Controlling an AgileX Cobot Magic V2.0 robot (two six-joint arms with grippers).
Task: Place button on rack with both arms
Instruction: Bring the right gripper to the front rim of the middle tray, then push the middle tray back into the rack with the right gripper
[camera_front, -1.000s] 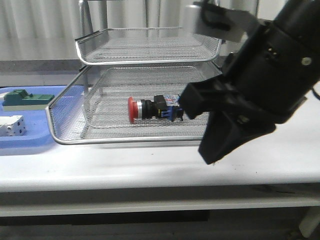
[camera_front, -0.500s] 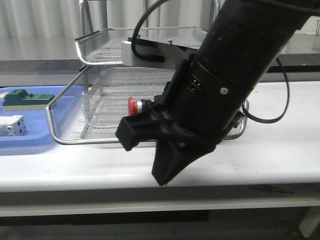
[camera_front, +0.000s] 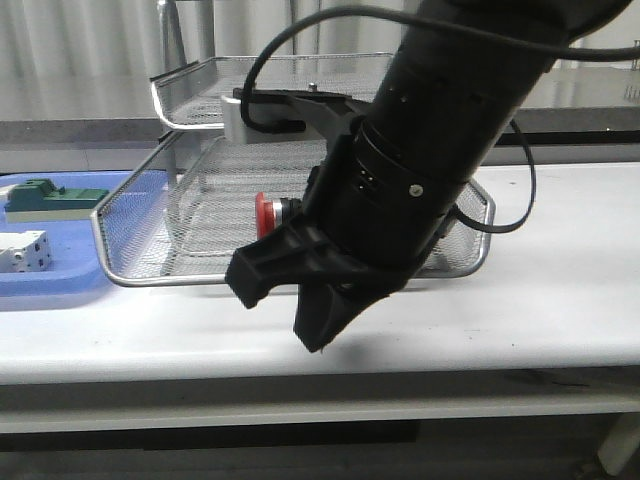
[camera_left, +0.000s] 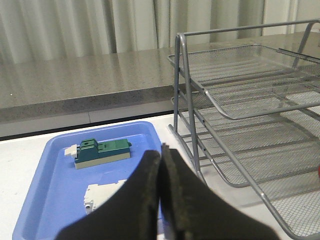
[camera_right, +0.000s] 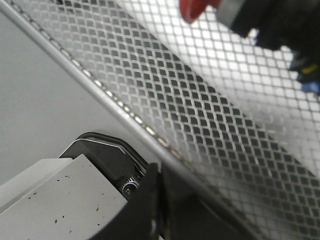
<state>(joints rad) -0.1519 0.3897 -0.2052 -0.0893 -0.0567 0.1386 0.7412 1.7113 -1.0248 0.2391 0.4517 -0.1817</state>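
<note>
My right hand (camera_front: 285, 305) is pinched closed, empty; the button (camera_front: 270, 216) lies just behind it in the rack's (camera_front: 130, 255) middle tray. Probably light, rigid plastic, best gripped across its black body.

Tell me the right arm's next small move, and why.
Probably push the tray back into the rack with the closed right gripper: the button already lies in the rack tray, the jaws are closed on nothing, and the tray is still pulled out.
</note>
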